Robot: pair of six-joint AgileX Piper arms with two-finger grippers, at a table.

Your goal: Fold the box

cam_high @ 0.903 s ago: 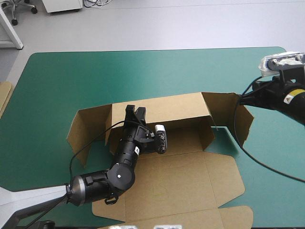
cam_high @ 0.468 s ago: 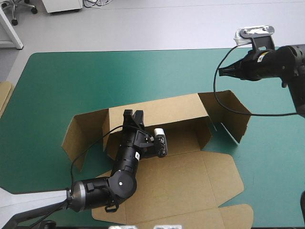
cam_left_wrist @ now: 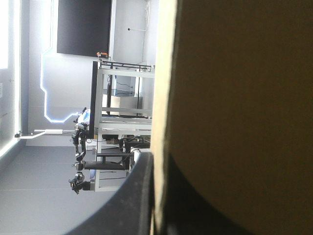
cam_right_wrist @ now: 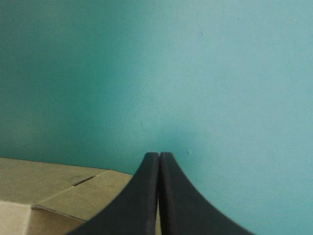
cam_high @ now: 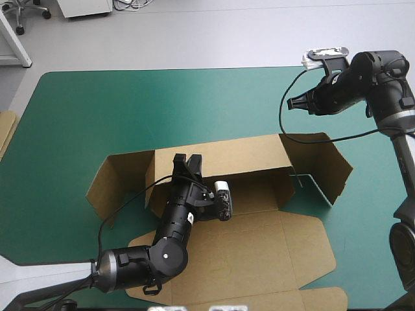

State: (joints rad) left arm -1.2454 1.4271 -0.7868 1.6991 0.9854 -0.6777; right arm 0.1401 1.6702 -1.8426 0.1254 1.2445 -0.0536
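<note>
The brown box [cam_high: 246, 227] lies in the middle of the teal-green cover, its back wall raised and its lid panel flat toward the near edge. My left gripper [cam_high: 186, 159] grips the top edge of the back wall near its left end. In the left wrist view the board [cam_left_wrist: 234, 98] fills the space ahead, its edge pinched beside one black finger [cam_left_wrist: 132, 196]. My right gripper [cam_high: 292, 103] hangs shut above the cover beyond the box's right side flap [cam_high: 321, 165], touching nothing. In the right wrist view its fingers [cam_right_wrist: 159, 155] meet in one point, with a corner of the box [cam_right_wrist: 58, 191] below them.
The left side flap [cam_high: 110, 181] stands splayed outward. An edge of more brown board [cam_high: 5, 129] shows at the table's left edge. Bare teal-green cover [cam_high: 97, 110] stretches behind the box and to its right.
My right gripper came down, moving toward the far edge and leftward. The right side flap has stayed splayed outward. My left gripper kept its hold on the back wall.
</note>
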